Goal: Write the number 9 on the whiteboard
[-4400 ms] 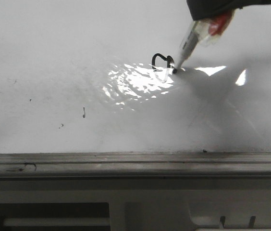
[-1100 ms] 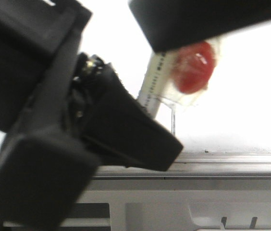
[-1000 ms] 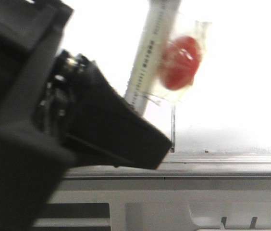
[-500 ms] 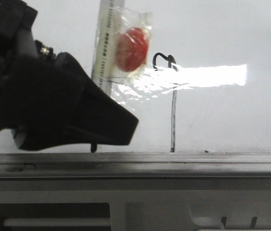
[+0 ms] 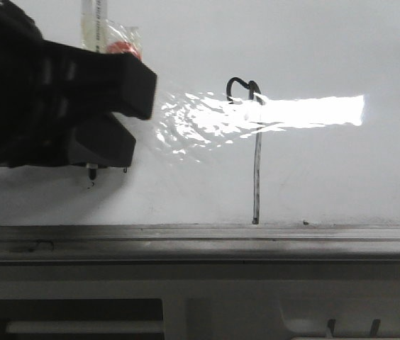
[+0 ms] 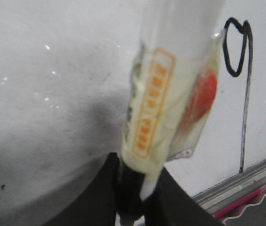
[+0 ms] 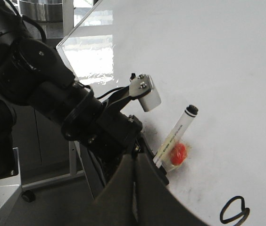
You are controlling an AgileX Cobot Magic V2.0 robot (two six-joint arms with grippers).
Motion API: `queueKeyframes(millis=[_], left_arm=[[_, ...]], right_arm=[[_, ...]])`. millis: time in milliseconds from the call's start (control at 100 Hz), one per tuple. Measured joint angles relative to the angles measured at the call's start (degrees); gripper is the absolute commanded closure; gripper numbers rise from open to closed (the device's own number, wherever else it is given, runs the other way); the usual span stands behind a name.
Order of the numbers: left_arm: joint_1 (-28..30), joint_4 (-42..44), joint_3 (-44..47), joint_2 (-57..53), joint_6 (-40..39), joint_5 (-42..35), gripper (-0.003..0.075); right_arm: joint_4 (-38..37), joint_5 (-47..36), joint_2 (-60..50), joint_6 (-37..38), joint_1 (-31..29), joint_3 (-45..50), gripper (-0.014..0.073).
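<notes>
The number 9 [image 5: 255, 152] already stands on the whiteboard [image 5: 328, 49], hooked loop at the top and long stem running down to the grey edge rail [image 5: 200, 237], so your job now looks like lifting clear: keep the marker [image 6: 163, 94] well off the gloss and carry it away to the left without dragging the tip across the stroke. The left gripper [image 6: 135, 188] has its fingers [image 6: 109, 188] narrow, clamped on the marker's lower end, the barrel pointing up with a red sticker in clear wrap. The right gripper [image 7: 134, 188] shows its fingers pressed together, holding nothing, hanging off the board.
</notes>
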Motion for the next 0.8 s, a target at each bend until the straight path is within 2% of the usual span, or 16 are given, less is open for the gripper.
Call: queueKeyframes(millis=[300,530,600,800], left_arm=[[-1.3,0.0,-6.5,6.9,-3.1,-2.1,0.0739],[-1.7,0.0,-7.2,7.2,-5.6,-3.3,0.0739],[-2.7,0.0,-7.3,6.9,-4.7,-6.0,0.0739],[-7.6,0.0,-7.6,4.7,1.9,-21.0,0.0739]], right_arm=[[0.0,0.1,0.0,0.0,-1.9,0.0,0.0658],[0.7,0.1,0.0,0.0,-1.9,0.0,0.0658],[0.8,0.1,0.0,0.0,-1.9,0.0,0.0658],[0.9,0.6,0.0,0.0,-1.9,0.0,0.0659]])
